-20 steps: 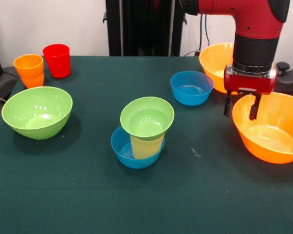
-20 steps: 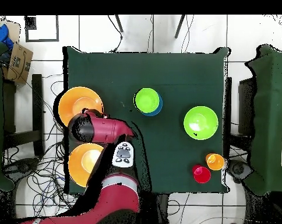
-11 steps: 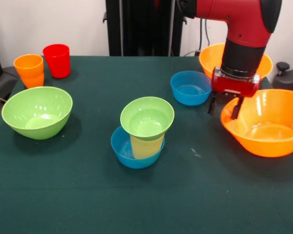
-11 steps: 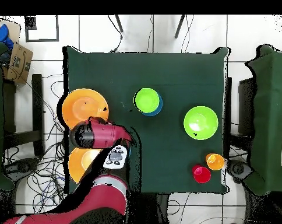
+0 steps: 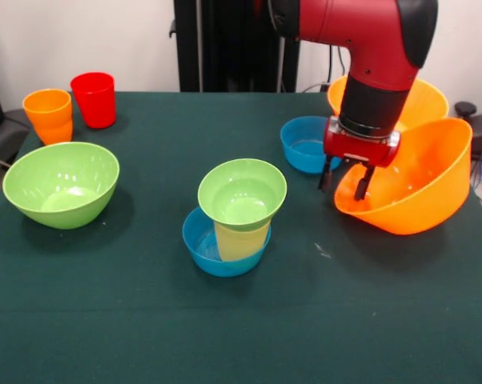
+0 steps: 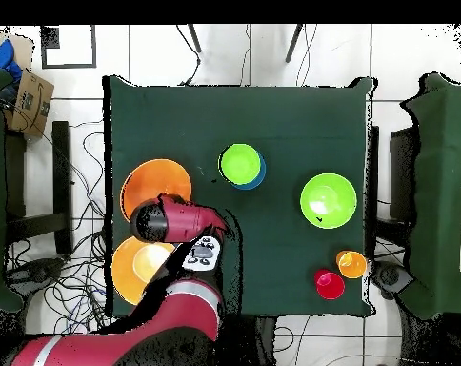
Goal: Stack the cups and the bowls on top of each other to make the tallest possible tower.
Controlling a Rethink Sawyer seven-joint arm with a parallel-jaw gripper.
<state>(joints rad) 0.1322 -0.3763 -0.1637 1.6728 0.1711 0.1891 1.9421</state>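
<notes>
My gripper (image 5: 343, 185) is open at the near rim of a very large orange bowl (image 5: 417, 188), one finger inside it and one outside. That bowl is tilted at the right, its far side raised. Left of it stands the tower: a small green bowl (image 5: 243, 192) on a pale yellow cup (image 5: 241, 240) inside a small blue bowl (image 5: 213, 252). From overhead the tilted orange bowl (image 6: 150, 179) lies left of the tower (image 6: 240, 163), and the arm (image 6: 177, 221) hides the gripper.
Another small blue bowl (image 5: 305, 144) sits just behind the gripper. A second very large orange bowl (image 5: 423, 98) stands at the far right. At the left are a large green bowl (image 5: 61, 184), an orange cup (image 5: 47, 114) and a red cup (image 5: 94, 98).
The gripper has moved left toward the tower with the orange bowl's rim in it. The bowl has tilted. Nothing else has moved.
</notes>
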